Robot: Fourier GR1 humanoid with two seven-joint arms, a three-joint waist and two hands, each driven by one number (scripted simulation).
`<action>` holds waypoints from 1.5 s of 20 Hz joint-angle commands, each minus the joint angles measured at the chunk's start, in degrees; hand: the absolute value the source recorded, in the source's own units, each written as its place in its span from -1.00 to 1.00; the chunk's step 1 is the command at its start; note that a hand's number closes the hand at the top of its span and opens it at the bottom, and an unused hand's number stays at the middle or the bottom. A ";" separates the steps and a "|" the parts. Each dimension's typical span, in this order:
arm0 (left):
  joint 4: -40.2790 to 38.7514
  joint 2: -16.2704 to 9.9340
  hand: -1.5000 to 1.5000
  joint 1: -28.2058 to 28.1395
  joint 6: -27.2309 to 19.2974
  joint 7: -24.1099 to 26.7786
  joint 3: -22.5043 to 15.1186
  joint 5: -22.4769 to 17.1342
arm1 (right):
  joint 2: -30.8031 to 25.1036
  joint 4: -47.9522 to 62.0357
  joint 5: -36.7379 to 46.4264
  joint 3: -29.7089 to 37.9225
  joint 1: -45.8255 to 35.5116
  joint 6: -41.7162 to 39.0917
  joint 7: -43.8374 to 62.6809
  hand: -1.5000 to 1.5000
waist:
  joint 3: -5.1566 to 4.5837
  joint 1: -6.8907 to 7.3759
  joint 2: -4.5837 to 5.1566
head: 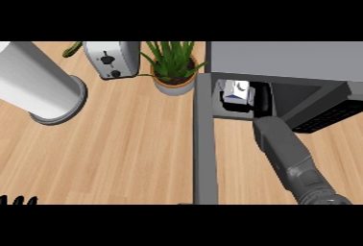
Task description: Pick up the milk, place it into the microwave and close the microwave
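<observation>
I see the milk (pixel 236 91) at upper right of centre in the frame, a small carton standing inside the open microwave (pixel 284 60), near the left of its cavity. It stands upright, its long axis running vertically, so I am looking down on its top; the top edge reads white with a dark mark, and the face toward me is blue and white. It rests on the cavity floor, close to the front opening.

My right robot hand (pixel 261 98) is in the cavity just to the right of the carton, black against the dark interior. It lies right beside the milk, but I cannot tell whether the fingers are curled round it or straight. The grey forearm runs from the lower right of the frame up into the opening.

The microwave door (pixel 205 144) is swung open, a long grey bar running down the middle of the frame over the wooden worktop (pixel 127 149).

My left robot hand (pixel 18 201) shows only as fingertips at the lower left edge, fingers up and relaxed, resting.
</observation>
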State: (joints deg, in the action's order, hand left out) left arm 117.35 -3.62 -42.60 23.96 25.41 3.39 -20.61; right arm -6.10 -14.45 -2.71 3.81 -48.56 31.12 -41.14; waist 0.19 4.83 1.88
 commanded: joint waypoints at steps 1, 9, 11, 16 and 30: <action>-1.04 -0.97 -1.00 -0.12 2.37 1.09 0.42 -1.18 | -2.93 3.41 1.52 0.03 -1.71 1.35 -2.42 1.00 | 0.04 1.38 0.52; -1.82 -1.21 -1.00 2.39 1.48 -1.02 0.21 -1.18 | -3.19 5.37 2.68 0.58 -5.51 7.77 -4.51 1.00 | 0.13 2.44 1.31; -0.62 -0.50 -1.00 1.11 1.15 -0.18 0.10 -0.45 | -4.53 3.99 0.73 2.71 -5.42 5.41 -6.39 1.00 | 0.22 2.41 1.09; -2.86 -0.77 -1.00 3.05 0.63 -0.49 0.89 -0.09 | -3.84 3.75 0.88 3.70 -7.89 10.26 -8.51 1.00 | 0.10 2.56 1.21; -4.42 -1.71 -1.00 7.40 0.63 -2.52 0.62 -0.57 | -5.89 6.59 3.44 4.38 -10.88 22.81 -6.43 1.00 | 0.15 3.88 2.37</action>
State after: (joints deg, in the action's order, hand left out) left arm 112.88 -5.16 -36.82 25.04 23.80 4.18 -21.14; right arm -12.19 -8.70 0.02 8.30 -58.68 49.48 -46.18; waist 0.29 8.40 3.88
